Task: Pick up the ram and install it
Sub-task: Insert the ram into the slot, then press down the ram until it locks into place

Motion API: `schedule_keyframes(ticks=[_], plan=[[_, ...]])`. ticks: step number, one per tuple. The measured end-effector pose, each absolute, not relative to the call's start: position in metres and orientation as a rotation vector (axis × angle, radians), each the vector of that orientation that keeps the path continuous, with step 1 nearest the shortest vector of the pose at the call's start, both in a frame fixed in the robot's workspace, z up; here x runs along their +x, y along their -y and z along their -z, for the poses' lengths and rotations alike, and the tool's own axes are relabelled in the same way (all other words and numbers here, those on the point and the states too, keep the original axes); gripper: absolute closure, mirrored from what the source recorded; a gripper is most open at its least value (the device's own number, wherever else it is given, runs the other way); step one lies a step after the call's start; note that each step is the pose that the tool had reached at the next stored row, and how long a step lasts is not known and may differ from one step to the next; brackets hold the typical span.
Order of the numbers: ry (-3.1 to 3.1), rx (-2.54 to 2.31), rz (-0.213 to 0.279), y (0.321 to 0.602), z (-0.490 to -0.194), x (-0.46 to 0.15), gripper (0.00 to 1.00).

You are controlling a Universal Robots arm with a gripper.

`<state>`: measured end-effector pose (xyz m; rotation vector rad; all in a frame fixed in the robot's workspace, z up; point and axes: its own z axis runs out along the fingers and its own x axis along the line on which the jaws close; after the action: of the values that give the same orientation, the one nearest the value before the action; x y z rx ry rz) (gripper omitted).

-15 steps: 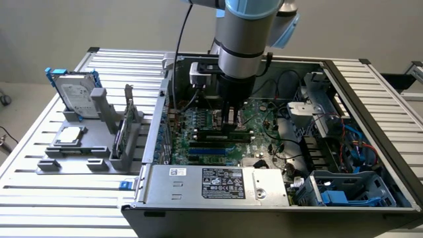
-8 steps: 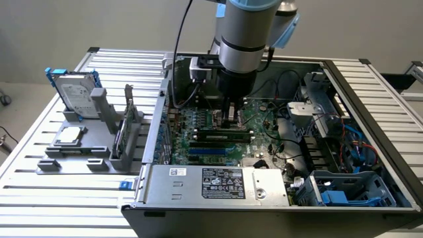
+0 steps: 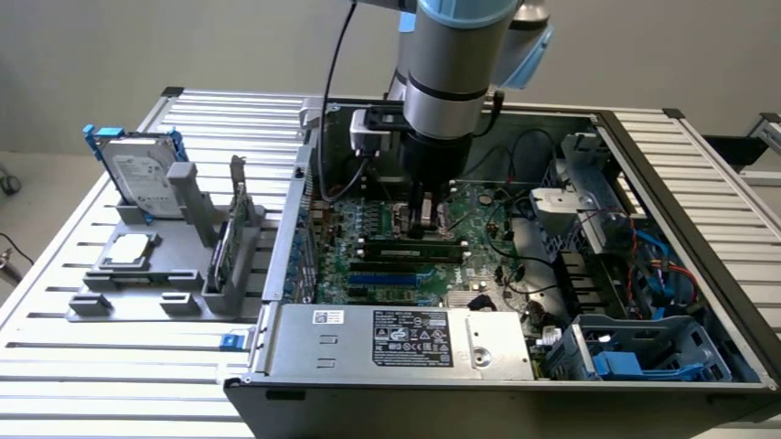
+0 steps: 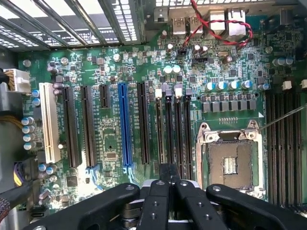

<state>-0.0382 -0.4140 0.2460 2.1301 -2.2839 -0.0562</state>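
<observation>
A: Starting wide: looking at the slatted bench [image 3: 73,366] carrying the open computer case [image 3: 488,407], with the arm reaching down into it?

B: Reaching in over the motherboard [image 4: 110,120], yes, and hovering at the bank of black memory slots [image 4: 175,129].

A: Judging the step as what?

B: Looking like seating rather than pick-up. Spotting the ram [image 3: 415,245] apparently standing on edge in one of those slots, directly below the gripper [image 3: 427,218].

A: Clamping it?

B: Not seeing that. Showing fingers drawn together with nothing visible between them, just above the stick.

A: Lying which way?

B: Running its long axis across the exterior view, left to right, in line with the slot.

A: Calling for what?

B: Probably for pressing straight down, evenly along the length, keeping the stick in line with the slot.
</observation>
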Motion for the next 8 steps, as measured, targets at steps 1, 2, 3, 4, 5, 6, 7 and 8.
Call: schedule_keyframes(ticks=[1, 2, 3, 4, 5, 6, 7, 8], plan=[[2.284, 2.130, 0.056, 0.4134, -0.2441, -0.0383, 0.89], [2.283, 2.131, 0.056, 0.4128, -0.2423, -0.0383, 0.89], [2.283, 2.132, 0.056, 0.4121, -0.2407, -0.0383, 0.89], [2.282, 2.132, 0.056, 0.4115, -0.2397, -0.0383, 0.89], [2.282, 2.132, 0.056, 0.4110, -0.2388, -0.0383, 0.89], [2.281, 2.133, 0.056, 0.4106, -0.2380, -0.0383, 0.89], [2.281, 2.134, 0.056, 0.4103, -0.2373, -0.0383, 0.89], [2.280, 2.134, 0.056, 0.4100, -0.2364, -0.0383, 0.89]])
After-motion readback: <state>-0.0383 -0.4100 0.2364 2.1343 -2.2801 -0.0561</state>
